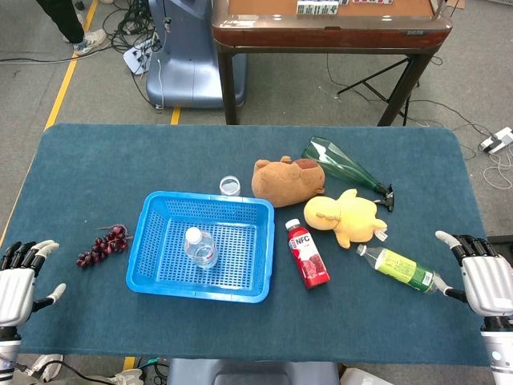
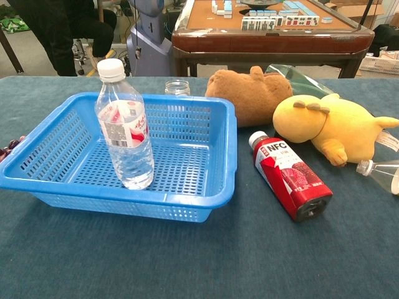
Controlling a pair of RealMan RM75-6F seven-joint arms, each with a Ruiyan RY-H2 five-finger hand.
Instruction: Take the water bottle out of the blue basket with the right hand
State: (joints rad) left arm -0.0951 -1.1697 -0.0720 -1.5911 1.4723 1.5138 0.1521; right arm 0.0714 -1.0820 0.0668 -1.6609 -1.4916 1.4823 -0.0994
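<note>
A clear water bottle (image 1: 199,247) (image 2: 124,134) with a white cap stands upright inside the blue basket (image 1: 158,269) (image 2: 206,199), a little left of the basket's middle. My right hand (image 1: 481,277) hovers above the table's right edge, fingers apart and holding nothing, far from the basket. At the left edge, my left hand (image 1: 20,277) also hovers with fingers spread and nothing in it. Neither hand shows in the chest view.
Right of the basket lie a red NFC juice bottle (image 1: 308,253) (image 2: 290,175), a yellow plush duck (image 1: 346,216) (image 2: 330,128), a brown plush (image 1: 286,180) (image 2: 249,93), a green-labelled bottle (image 1: 403,269) and a dark green glass bottle (image 1: 346,167). A small glass jar (image 1: 230,185) stands behind the basket; grapes (image 1: 103,246) lie to its left.
</note>
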